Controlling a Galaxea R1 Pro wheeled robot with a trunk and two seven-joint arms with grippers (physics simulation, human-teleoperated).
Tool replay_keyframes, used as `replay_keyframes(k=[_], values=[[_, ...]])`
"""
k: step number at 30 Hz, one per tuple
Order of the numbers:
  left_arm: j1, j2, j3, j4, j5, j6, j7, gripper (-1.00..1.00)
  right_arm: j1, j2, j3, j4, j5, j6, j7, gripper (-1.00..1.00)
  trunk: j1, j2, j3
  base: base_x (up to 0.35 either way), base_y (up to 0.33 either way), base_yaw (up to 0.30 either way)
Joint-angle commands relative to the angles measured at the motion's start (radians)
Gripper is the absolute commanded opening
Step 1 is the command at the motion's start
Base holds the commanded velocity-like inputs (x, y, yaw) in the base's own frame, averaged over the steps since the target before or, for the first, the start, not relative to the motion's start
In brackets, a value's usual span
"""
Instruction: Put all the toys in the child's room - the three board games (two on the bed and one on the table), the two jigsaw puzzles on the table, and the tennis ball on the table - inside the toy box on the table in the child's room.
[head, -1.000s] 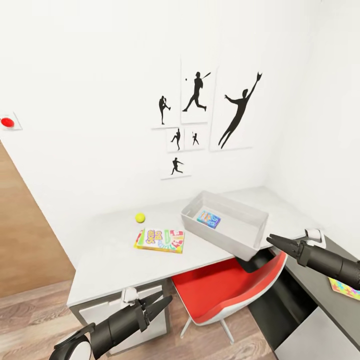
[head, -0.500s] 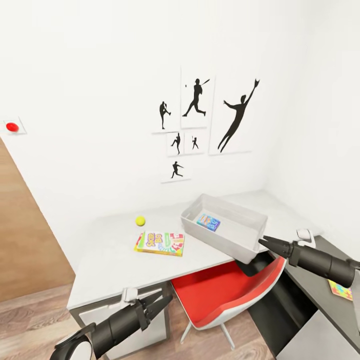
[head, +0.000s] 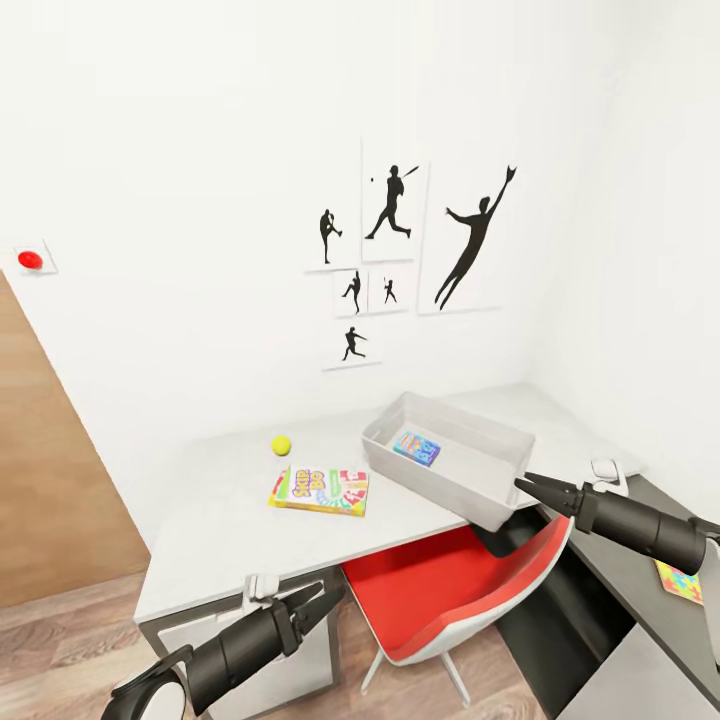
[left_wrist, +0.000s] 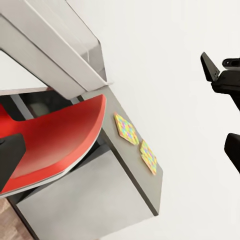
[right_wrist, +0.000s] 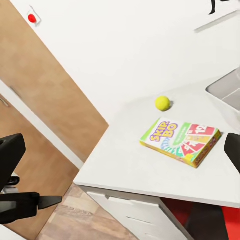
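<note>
The light grey toy box (head: 495, 462) stands on the pale table (head: 230, 520) with a small blue board game (head: 417, 447) lying inside it. Left of it lie the Skip-Bo board game (head: 320, 489) (right_wrist: 181, 140) and, just behind that, the tennis ball (head: 281, 445) (right_wrist: 162, 103). Two jigsaw puzzles (left_wrist: 126, 129) (left_wrist: 148, 157) rest on the dark cabinet section; one (head: 682, 582) shows at the far right. My right gripper (head: 527, 486) hovers open at the box's near right corner. Low in front of the table, my left gripper (head: 325, 602) is open and empty.
A red chair (head: 450, 580) is tucked under the table between my arms. White drawers (right_wrist: 135, 210) sit below the table's left end. White walls with black baseball silhouettes (head: 400, 240) close the corner. A wooden door (head: 50, 480) and plank floor lie to the left.
My right gripper has edged left toward the toy box's near corner. The whole view has drifted slightly. The left arm and the toys have stayed put.
</note>
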Motion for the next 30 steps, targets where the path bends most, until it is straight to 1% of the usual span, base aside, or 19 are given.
replay_keyframes(k=[1, 4, 7, 12, 16, 23, 24, 26, 30], values=[[0.000, 0.000, 0.000, -0.001, 0.009, 0.006, 0.005, 1.00, -0.001, 0.000, 0.000, 0.001, -0.002, 0.003, 0.001, 1.00, 0.001, -0.002, -0.002, 0.000, 0.000, 0.000], [0.000, 0.000, 0.000, -0.001, 0.009, 0.005, 0.007, 1.00, 0.000, 0.000, 0.000, 0.002, -0.002, -0.004, 0.000, 1.00, 0.001, -0.002, -0.001, 0.000, 0.000, 0.000], [0.000, 0.000, -0.001, -0.001, 0.011, 0.002, 0.009, 1.00, 0.002, 0.001, 0.000, 0.005, -0.003, -0.044, 0.002, 1.00, 0.001, -0.002, 0.000, -0.003, 0.000, 0.000], [0.001, 0.000, -0.003, -0.004, 0.011, 0.000, 0.009, 1.00, 0.005, 0.001, 0.000, 0.006, -0.004, -0.079, 0.003, 1.00, 0.001, -0.002, 0.000, -0.062, 0.000, 0.000], [0.001, 0.000, -0.004, -0.004, 0.012, -0.001, 0.009, 1.00, 0.006, 0.001, 0.000, 0.007, -0.004, -0.093, 0.002, 1.00, 0.001, -0.002, 0.000, -0.174, 0.000, 0.000], [0.002, 0.000, -0.003, -0.005, 0.013, -0.002, 0.009, 1.00, 0.008, 0.001, 0.000, 0.010, -0.004, -0.109, 0.002, 1.00, 0.001, -0.002, 0.000, -0.258, 0.000, 0.000], [0.008, 0.006, -0.004, -0.003, 0.019, -0.004, 0.003, 1.00, 0.002, 0.007, -0.004, 0.015, -0.001, -0.111, 0.008, 1.00, 0.001, -0.002, 0.000, 0.000, 0.000, 0.000], [0.012, 0.016, -0.004, -0.003, 0.021, -0.004, -0.002, 1.00, -0.008, 0.008, -0.004, 0.022, -0.001, -0.111, 0.012, 1.00, 0.001, -0.002, 0.000, 0.000, 0.000, 0.000], [0.012, 0.016, -0.004, -0.003, 0.021, -0.004, -0.002, 1.00, -0.008, 0.008, -0.004, 0.022, -0.001, -0.111, 0.012, 1.00, 0.001, -0.002, 0.000, 0.000, 0.000, 0.000]])
